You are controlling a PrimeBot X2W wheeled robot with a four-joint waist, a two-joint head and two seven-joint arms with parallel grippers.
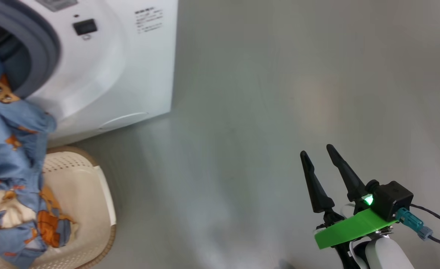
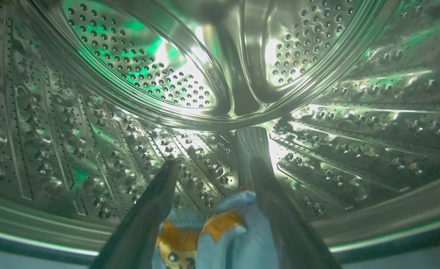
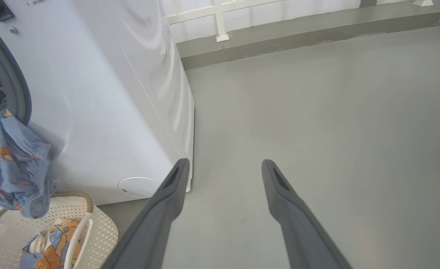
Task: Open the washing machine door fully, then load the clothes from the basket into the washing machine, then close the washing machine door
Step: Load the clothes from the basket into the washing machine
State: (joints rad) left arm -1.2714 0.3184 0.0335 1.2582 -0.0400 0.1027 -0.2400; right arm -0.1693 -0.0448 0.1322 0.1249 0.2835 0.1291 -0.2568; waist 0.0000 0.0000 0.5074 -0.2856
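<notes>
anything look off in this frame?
Yes: the clothes hang out of the washing machine mouth, over the gasket and down toward the basket, not fully inside the drum. The left gripper stands open in the drum, cloth between its fingers. That overhang would likely block closing.

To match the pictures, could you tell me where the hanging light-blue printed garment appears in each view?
Head view: light-blue printed garment at left edge.
Left wrist view: bottom centre, within left end effector.
Right wrist view: left edge, above cream plastic basket.
Shared landmark: white washing machine.

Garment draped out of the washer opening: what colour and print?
The garment is light blue with orange-brown cartoon prints. It shows best in the head view.
</notes>
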